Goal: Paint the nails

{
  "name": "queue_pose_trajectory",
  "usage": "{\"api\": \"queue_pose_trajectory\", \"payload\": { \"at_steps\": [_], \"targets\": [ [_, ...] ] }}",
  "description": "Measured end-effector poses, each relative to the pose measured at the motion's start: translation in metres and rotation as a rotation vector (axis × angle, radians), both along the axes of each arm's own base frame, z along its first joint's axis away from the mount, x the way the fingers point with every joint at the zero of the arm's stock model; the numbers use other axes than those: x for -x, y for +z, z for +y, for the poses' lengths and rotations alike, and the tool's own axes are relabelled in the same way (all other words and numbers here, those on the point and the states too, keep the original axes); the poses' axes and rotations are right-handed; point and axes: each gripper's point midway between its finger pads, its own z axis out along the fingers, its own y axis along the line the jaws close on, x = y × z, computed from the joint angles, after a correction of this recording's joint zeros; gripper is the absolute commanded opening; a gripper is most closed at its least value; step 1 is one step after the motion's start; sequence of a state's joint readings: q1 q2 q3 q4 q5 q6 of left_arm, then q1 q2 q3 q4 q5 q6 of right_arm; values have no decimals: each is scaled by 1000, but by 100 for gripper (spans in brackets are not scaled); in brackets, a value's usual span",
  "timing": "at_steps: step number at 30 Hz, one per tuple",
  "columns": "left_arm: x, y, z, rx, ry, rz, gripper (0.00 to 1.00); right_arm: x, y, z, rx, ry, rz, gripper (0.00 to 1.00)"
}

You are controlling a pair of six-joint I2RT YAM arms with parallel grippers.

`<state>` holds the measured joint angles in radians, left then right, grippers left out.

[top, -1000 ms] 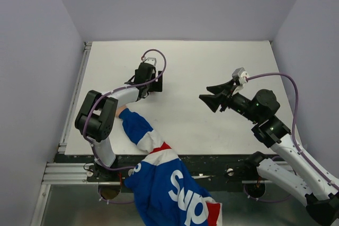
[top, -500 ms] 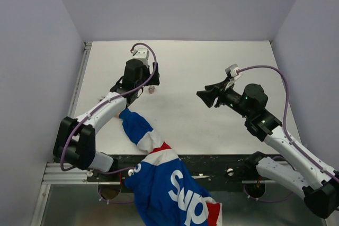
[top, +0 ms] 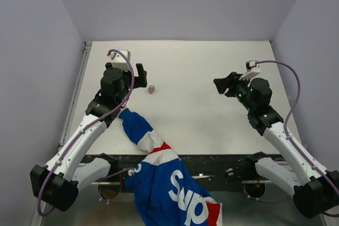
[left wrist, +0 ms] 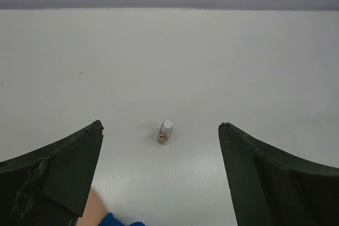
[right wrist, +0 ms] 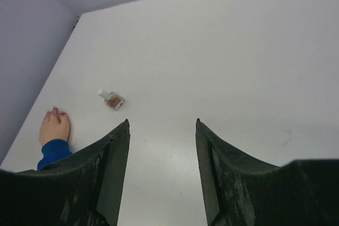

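Hand (right wrist: 54, 126) rests palm-down on table (right wrist: 222, 51).

We note a polish bottle (left wrist: 164, 132) with a pale cap on the white table (left wrist: 169, 51); upright or lying, we cannot tell. The left gripper (left wrist: 161, 126) is spread wide, its dark fingers (left wrist: 58, 175) flanking the bottle, well apart from it. Below-left of the bottle: bare skin (left wrist: 89, 213) and a blue sleeve edge (left wrist: 119, 220).

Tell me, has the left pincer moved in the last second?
Yes. In the overhead view the left pincer has pulled back toward the table's left edge, away from the polish bottle, which it no longer covers.
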<state>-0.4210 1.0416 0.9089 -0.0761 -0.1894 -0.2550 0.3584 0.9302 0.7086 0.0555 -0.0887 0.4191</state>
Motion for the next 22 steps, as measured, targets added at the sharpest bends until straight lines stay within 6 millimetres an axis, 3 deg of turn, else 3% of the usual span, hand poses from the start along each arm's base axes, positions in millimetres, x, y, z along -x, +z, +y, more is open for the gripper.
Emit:
{"api": "queue_pose_trajectory", "payload": {
  "at_steps": [6,14,22],
  "targets": [
    [25,17,24,-1,69,-22,99,5,11,-26,-9,-116,-57,61],
    [44,3,41,-31,106,1,98,22,33,-55,-10,-227,-187,61],
    [51,3,46,-38,114,-13,99,26,36,-64,-3,-264,-214,62]
  ]
}}
